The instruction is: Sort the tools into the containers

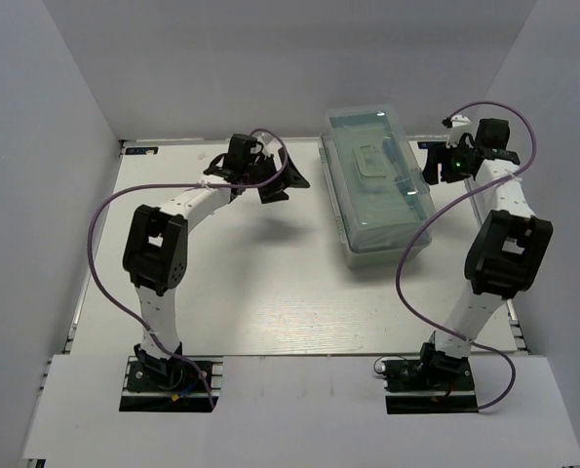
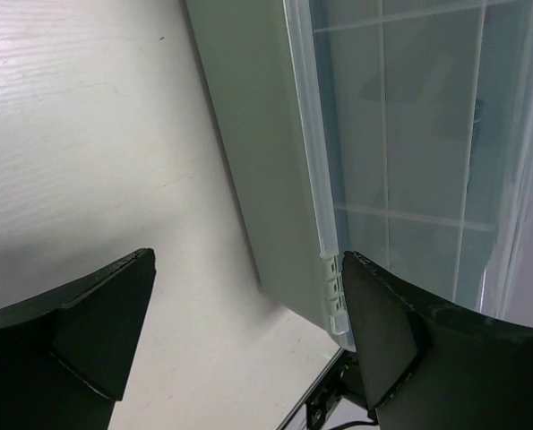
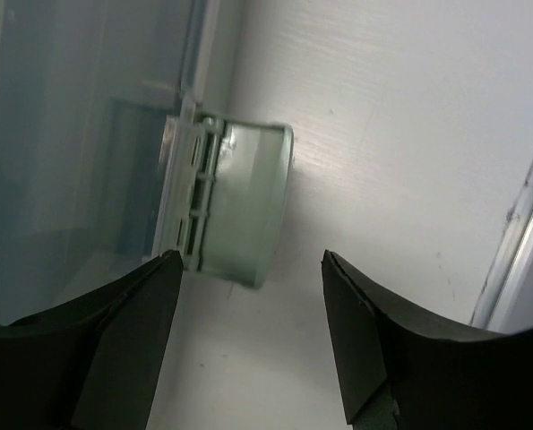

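Top external view shows me the mint-green toolbox [image 1: 379, 185], lid closed, on the table [image 1: 270, 292] at about 1 o'clock from its centre. My left gripper [image 2: 246, 269] hangs at the box's 9 o'clock side, just beside its long wall, jaws spread wide and gripping nothing. My right gripper [image 3: 250, 264] is at the 3 o'clock side near a flipped-out latch, fingers parted and empty.
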Robot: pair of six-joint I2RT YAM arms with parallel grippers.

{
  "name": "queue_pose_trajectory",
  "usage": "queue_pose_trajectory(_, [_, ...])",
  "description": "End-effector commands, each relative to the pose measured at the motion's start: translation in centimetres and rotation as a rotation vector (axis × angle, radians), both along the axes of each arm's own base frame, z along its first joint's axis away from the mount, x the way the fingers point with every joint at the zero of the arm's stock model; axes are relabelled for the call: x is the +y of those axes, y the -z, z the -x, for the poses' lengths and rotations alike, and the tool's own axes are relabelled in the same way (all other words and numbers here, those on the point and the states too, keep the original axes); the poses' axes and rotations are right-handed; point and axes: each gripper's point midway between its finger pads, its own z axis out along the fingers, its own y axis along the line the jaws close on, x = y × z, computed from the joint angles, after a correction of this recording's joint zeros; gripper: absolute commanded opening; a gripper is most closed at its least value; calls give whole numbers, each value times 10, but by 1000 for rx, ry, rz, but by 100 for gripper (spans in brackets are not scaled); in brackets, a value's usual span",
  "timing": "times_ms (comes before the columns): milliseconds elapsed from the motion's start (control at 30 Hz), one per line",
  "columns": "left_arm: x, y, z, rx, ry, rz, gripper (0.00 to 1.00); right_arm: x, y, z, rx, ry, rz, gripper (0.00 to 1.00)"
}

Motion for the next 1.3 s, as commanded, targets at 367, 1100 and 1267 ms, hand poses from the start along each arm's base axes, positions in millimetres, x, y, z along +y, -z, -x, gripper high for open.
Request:
queue_pose_trajectory(367, [-20, 0, -16, -7, -24, -103, 95, 78, -3, 15, 47, -283, -99, 70])
queue_pose_trajectory(1100, [28, 8, 4, 37, -135, -215, 95, 105, 5, 18, 79, -248, -13, 70])
queue_pose_trajectory(1267, [84, -61, -1, -150, -289, -340, 100, 51, -9, 23, 75, -16, 154, 81])
